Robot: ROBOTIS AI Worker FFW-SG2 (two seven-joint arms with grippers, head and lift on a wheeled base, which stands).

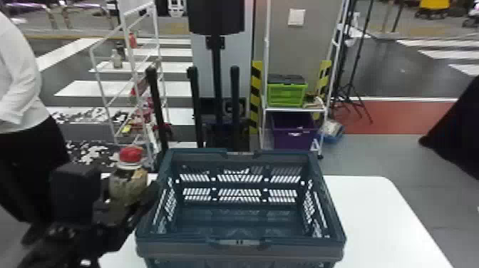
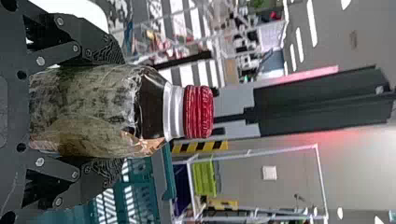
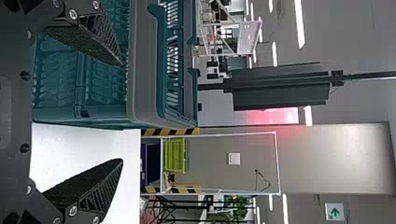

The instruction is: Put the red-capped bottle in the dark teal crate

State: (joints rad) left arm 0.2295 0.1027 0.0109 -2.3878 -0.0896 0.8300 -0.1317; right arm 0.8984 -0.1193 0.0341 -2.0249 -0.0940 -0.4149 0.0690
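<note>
White tabletop (image 1: 385, 217) spreads beyond crate rim (image 1: 330, 203), left tool (image 1: 126, 194) holding bottle (image 2: 93, 109), right tool (image 3: 122, 112) wide

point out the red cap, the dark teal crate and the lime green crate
red cap (image 2: 199, 112): left wrist view, its ribbed side
dark teal crate (image 1: 185, 250): head view, near rim
lime green crate (image 1: 285, 95): head view, front

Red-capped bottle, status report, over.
Left gripper shut on red-capped bottle, left of dark teal crate. Right gripper open, empty. Crate's left rim possibly in the way.
</note>
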